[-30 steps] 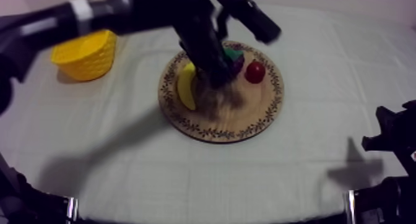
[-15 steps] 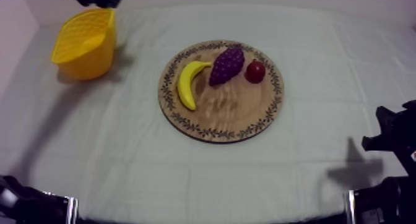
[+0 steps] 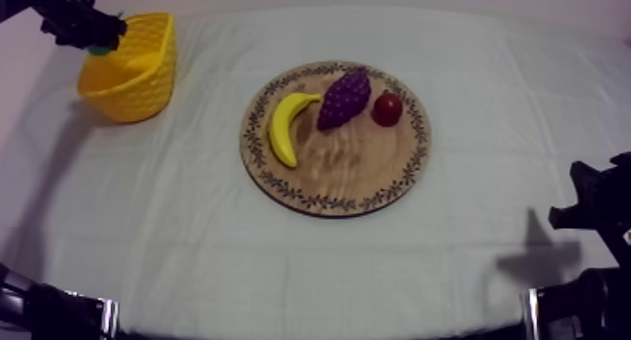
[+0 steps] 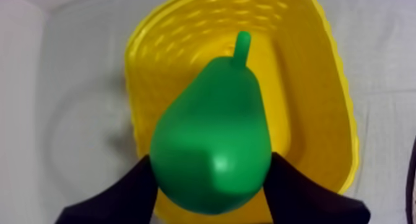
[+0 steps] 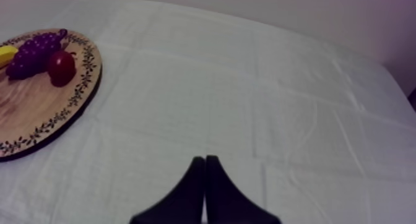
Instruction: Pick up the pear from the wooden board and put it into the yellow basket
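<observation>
Left end effector clamped on green toy pear, stem outward, above open mouth of yellow woven basket near desk's far left edge. Right end effector fingers together over grey-white desk cloth, well apart from round wooden board with patterned rim.

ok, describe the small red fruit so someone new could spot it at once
Find the round wooden board in the middle of the table. Three toy fruits lie in a row on it: banana, bunch of grapes, then the small red fruit at the right-hand end in the top view. It is the only round, red one there.
</observation>
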